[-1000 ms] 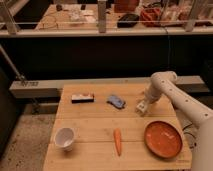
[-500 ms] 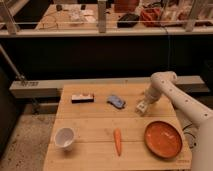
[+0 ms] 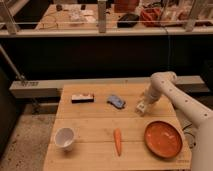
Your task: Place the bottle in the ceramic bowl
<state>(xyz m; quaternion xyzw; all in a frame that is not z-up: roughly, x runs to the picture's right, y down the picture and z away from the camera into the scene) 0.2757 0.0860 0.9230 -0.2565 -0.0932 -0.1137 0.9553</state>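
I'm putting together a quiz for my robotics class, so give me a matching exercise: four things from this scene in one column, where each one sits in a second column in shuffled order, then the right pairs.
Things
1. white bowl
2. carrot
3. orange plate
4. pincer

Places on the wooden table, as the camera sees it
A. front right
B. back right, at the end of the white arm
C. front left
D. front middle

Pairs: 1-C, 2-D, 3-A, 4-B
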